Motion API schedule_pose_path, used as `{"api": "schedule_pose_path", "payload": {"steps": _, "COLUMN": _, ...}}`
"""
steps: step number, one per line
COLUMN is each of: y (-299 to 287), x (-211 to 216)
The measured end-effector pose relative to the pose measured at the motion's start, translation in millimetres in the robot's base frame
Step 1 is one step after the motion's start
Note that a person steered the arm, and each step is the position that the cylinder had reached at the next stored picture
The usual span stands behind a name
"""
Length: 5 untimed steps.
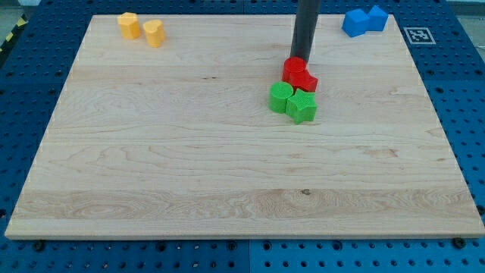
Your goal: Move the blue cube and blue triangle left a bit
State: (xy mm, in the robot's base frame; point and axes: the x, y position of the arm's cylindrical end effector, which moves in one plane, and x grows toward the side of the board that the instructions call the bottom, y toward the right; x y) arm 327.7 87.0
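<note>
Two blue blocks touch each other at the view's top right corner of the board: a blue block [354, 23] on the left and a blue block [377, 17] on the right; I cannot tell which is the cube and which the triangle. My tip [299, 58] ends the dark rod coming down from the view's top. It stands at the top edge of a red block [295, 68], well to the left of and below the blue pair.
A second red block [307, 82] sits next to the first. Two green blocks [281, 97] [301, 107] lie just below them. Two yellow blocks [129, 25] [154, 33] sit at the view's top left. The wooden board [189, 167] rests on a blue pegboard.
</note>
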Motion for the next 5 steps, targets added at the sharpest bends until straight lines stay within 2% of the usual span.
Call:
{"api": "schedule_pose_path", "payload": {"steps": 2, "y": -39, "x": 18}}
{"api": "schedule_pose_path", "payload": {"steps": 3, "y": -42, "x": 3}}
{"api": "schedule_pose_path", "payload": {"steps": 4, "y": -16, "x": -18}}
{"api": "schedule_pose_path", "payload": {"steps": 5, "y": 57, "x": -32}}
